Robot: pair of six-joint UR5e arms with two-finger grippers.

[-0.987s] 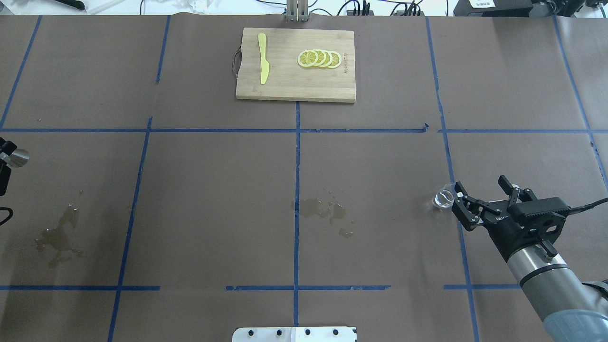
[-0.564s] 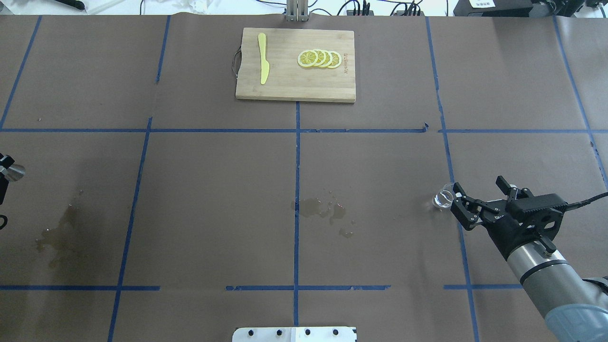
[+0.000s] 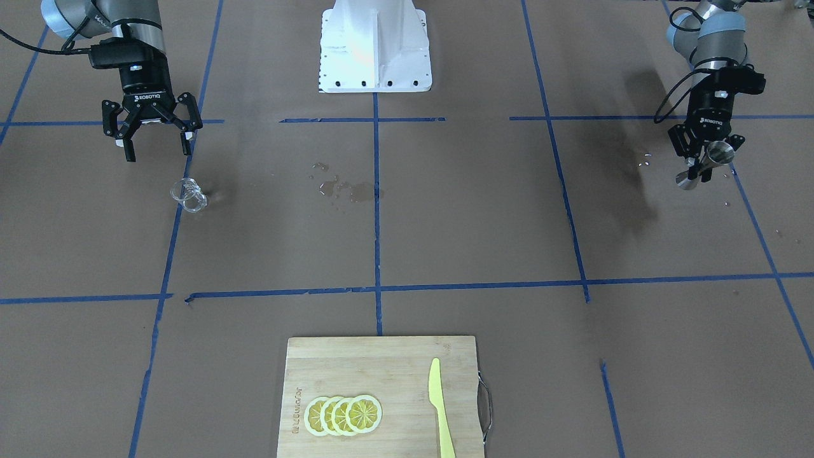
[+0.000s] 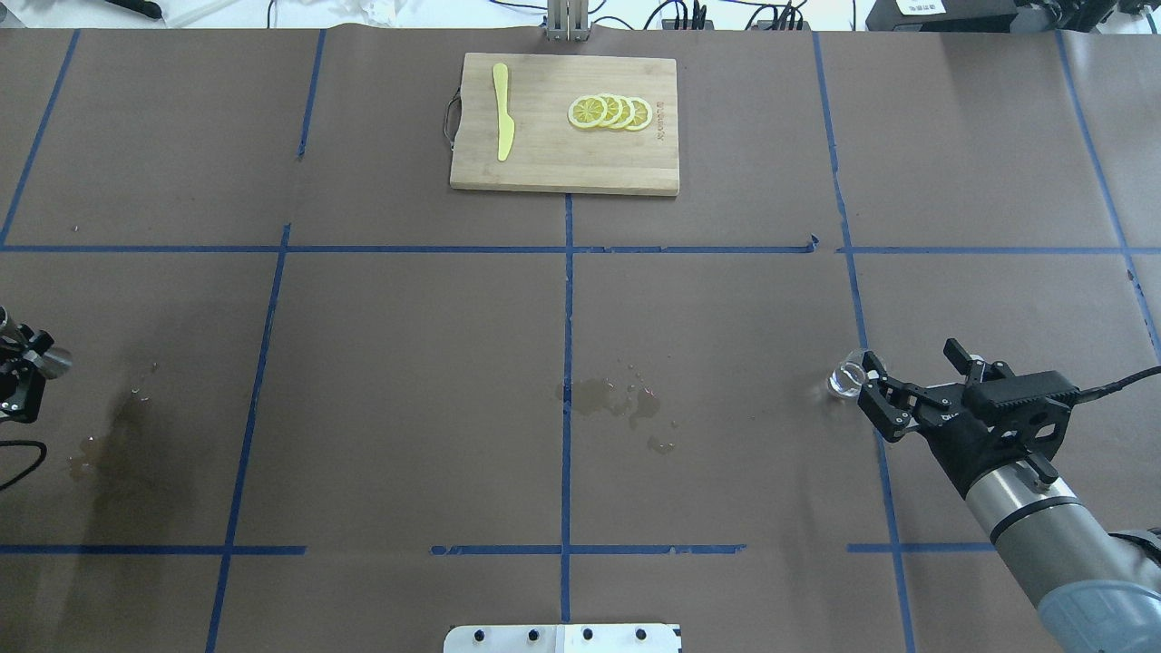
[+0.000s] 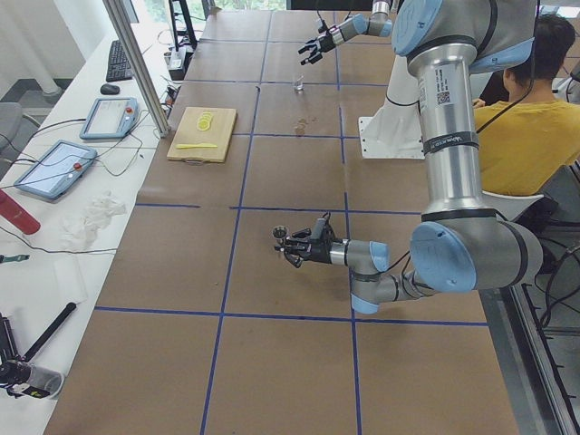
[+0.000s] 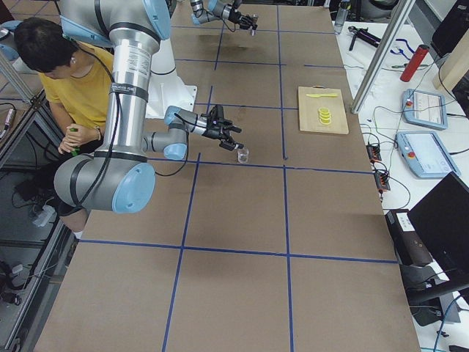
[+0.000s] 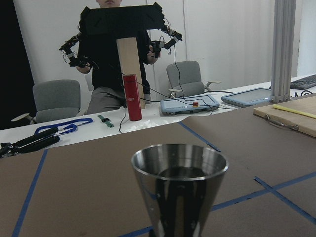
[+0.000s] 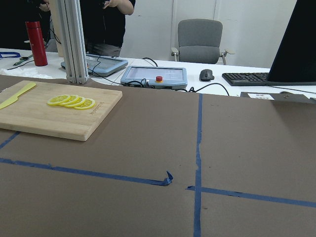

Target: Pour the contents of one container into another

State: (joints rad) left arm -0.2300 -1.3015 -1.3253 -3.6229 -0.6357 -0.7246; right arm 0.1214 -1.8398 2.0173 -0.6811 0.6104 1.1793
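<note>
The small clear glass cup (image 4: 848, 379) stands upright on the brown paper at the right. My right gripper (image 4: 910, 355) is open just behind it, and its fingers are well above the level of the cup without holding it. From the front, the cup (image 3: 187, 194) sits a little ahead of the open right gripper (image 3: 158, 152). The right wrist view shows neither the cup nor the fingers. At the far left edge my left gripper (image 4: 23, 367) is shut on the silver hourglass jigger (image 4: 56, 361). The jigger (image 3: 707, 164) hangs above the table, and its upper cone (image 7: 178, 187) shows in the lower middle of the left wrist view.
A bamboo cutting board (image 4: 562, 168) at the far middle carries lemon slices (image 4: 609, 112) and a yellow knife (image 4: 502, 122). Wet patches lie at the table's centre (image 4: 617, 401) and at the left (image 4: 109, 453). A person in a yellow shirt (image 5: 521, 127) sits behind the robot.
My left gripper has carried the jigger nearer to the robot's side of the table. The right gripper has shifted only slightly and stays open behind the cup.
</note>
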